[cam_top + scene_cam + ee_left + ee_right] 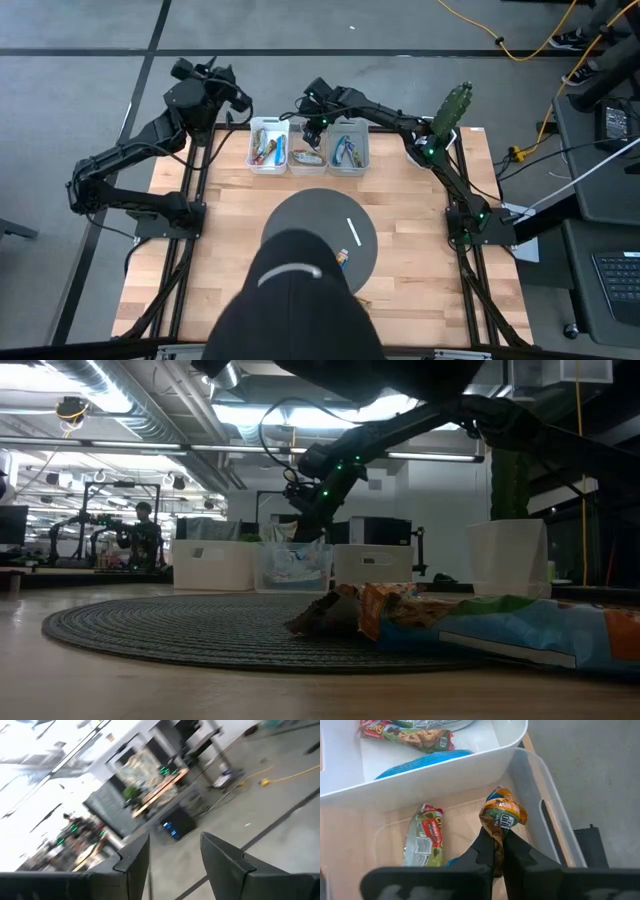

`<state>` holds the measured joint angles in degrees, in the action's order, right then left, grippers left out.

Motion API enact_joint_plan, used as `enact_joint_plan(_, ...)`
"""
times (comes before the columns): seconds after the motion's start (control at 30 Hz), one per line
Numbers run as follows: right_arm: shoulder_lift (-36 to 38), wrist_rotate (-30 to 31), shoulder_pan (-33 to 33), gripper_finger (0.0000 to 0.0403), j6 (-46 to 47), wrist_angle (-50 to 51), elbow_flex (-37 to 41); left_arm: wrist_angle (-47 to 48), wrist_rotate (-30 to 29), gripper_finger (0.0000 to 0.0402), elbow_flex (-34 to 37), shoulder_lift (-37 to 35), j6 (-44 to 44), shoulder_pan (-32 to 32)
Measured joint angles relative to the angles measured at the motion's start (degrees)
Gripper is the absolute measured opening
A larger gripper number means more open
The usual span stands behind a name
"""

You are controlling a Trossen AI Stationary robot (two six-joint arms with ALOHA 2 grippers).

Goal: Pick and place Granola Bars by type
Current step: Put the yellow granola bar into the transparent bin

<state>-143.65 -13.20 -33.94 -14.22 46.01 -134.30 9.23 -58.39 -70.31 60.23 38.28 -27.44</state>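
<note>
Pinching one orange-brown bar (502, 814) by its wrapper end, right gripper (499, 851) clenched over the middle bin (307, 147) of three white bins at upper centre of the high view. Held above one red-and-silver bar (424, 838) on that bin's floor. Beside it, the neighbouring bin (435, 777) with several wrapped bars. Lower centre, a round dark mat (325, 235) bearing one white stick (353, 231) and a bar or two at its edge (343, 258). Upper left of the high view, left gripper (172, 855) spread apart, grasping nothing, off the table's edge.
</note>
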Motion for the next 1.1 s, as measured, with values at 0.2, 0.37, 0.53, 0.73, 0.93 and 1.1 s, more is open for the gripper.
enact_joint_plan(0.2,0.00,-2.28,-0.93,0.0044,0.04,0.19,0.00,0.01,-3.65,0.0169,-0.01,0.00,-1.06,-1.61)
enact_joint_plan(0.37,0.00,-3.17,-1.52,0.0031,0.04,1.59,0.00,0.00,-3.50,0.0169,-0.02,0.00,-0.04,-3.21)
enact_joint_plan(0.53,0.00,-7.54,-1.58,0.0018,0.04,2.35,0.00,0.00,-3.09,0.0169,-0.02,0.00,-0.03,-4.86)
enact_joint_plan(0.73,0.00,-11.95,-0.73,0.0043,0.16,2.35,0.00,-0.21,-3.02,0.0169,0.00,-0.02,-0.09,-5.44)
enact_joint_plan(0.93,0.00,-11.77,0.10,0.0021,-2.37,1.87,0.00,-0.35,-2.99,0.0169,-0.02,-0.02,-0.09,-4.57)
enact_joint_plan(1.1,0.00,-10.99,-0.19,0.0021,-1.63,1.90,0.00,-0.35,-1.49,0.0169,-0.02,-0.02,-1.42,-4.43)
